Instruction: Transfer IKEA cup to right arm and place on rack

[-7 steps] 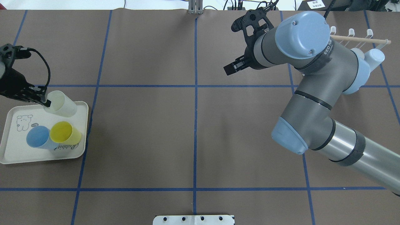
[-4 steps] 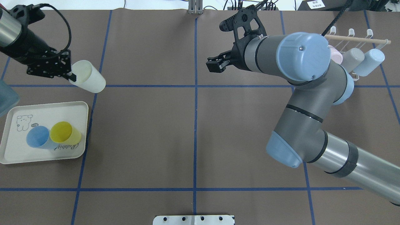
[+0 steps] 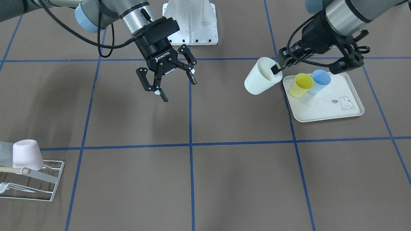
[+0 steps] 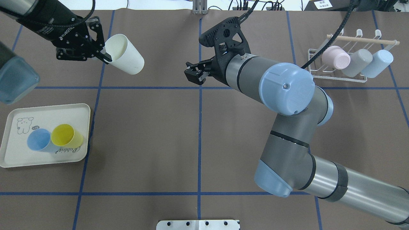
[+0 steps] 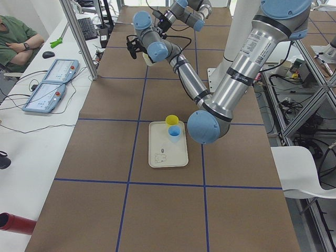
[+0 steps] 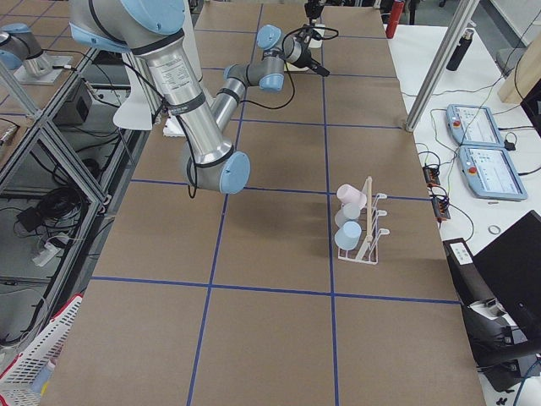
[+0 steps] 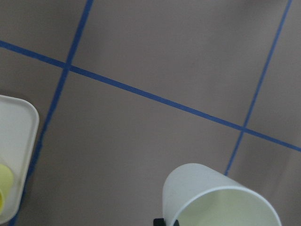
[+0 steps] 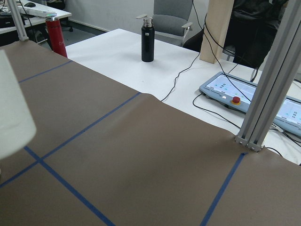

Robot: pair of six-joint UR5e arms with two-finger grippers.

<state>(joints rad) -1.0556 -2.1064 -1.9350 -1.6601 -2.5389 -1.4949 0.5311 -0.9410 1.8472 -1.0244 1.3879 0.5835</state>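
- We see our left gripper [image 3: 276, 68] pinching the cream cup [image 3: 258, 82] by its rim, clear of the table.
- Our right gripper [image 3: 179, 89] hangs spread wide, well apart from the cup.

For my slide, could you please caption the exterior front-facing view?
Left gripper holds a cream cup by its rim; right gripper nearby, jaws open.

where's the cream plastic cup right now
In the overhead view the cream plastic cup is upper left, tilted, held by its rim in the left gripper, beyond the cream rabbit-print tray.
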